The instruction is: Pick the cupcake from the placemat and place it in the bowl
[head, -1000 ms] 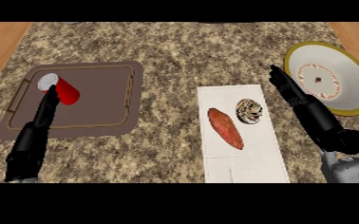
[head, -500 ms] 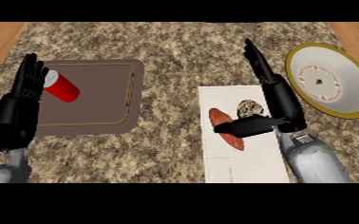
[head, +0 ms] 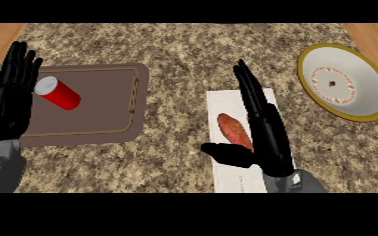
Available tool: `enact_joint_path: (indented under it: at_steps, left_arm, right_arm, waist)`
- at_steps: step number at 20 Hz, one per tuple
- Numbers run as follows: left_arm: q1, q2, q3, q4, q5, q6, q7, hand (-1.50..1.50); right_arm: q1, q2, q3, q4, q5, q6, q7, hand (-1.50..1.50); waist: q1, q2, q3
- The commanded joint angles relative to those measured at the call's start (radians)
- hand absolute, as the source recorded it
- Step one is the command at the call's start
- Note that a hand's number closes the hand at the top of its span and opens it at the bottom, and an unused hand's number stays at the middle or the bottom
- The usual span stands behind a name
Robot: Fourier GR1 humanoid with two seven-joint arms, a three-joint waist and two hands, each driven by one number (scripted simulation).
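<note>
Cupcake not visible in the head view, so its look, position, long axis and heading cannot be told. Speckled stone counter carries everything. Brown tray sits near the counter's left edge. White placemat lies at the near edge, right of centre. Yellow-rimmed white bowl is at the right edge, tilted, nothing in it. Right hand lies over the placemat's right half, fingers straight and together pointing to the far edge, thumb spread left, clamped on nothing. Left hand rests open at the left edge, fingers up. Orange sweet potato on the placemat, just left of the right hand. Red can stands upright on the tray.
</note>
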Motion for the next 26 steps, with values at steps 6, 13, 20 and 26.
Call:
enact_joint_path:
  at_steps: [6,13,20,26]
  left_arm:
    - [0.028,0.001,0.024,0.004,0.012,-0.029,-0.016,0.00]
    - [0.029,0.010,0.041,0.029,0.033,-0.079,-0.036,0.00]
    - [-0.087,0.001,0.043,0.071,0.004,-0.045,0.011,0.00]
    - [-0.017,-0.011,0.051,0.037,0.001,-0.087,-0.022,0.00]
  right_arm:
    - [-0.013,-0.166,-0.014,-0.313,0.186,0.403,0.557,-1.50]
    - [-0.050,-0.246,-0.013,-0.442,-0.029,0.811,0.838,-1.50]
    - [-0.103,-0.257,-0.080,-0.440,-0.240,0.979,0.978,-1.50]
    - [-0.124,-0.268,-0.125,-0.340,-0.246,0.968,0.927,-1.50]
  waist:
    - [-0.002,-0.008,-0.001]
    - [0.015,0.001,0.000]
    - [0.014,0.006,0.002]
    - [0.028,0.007,0.003]
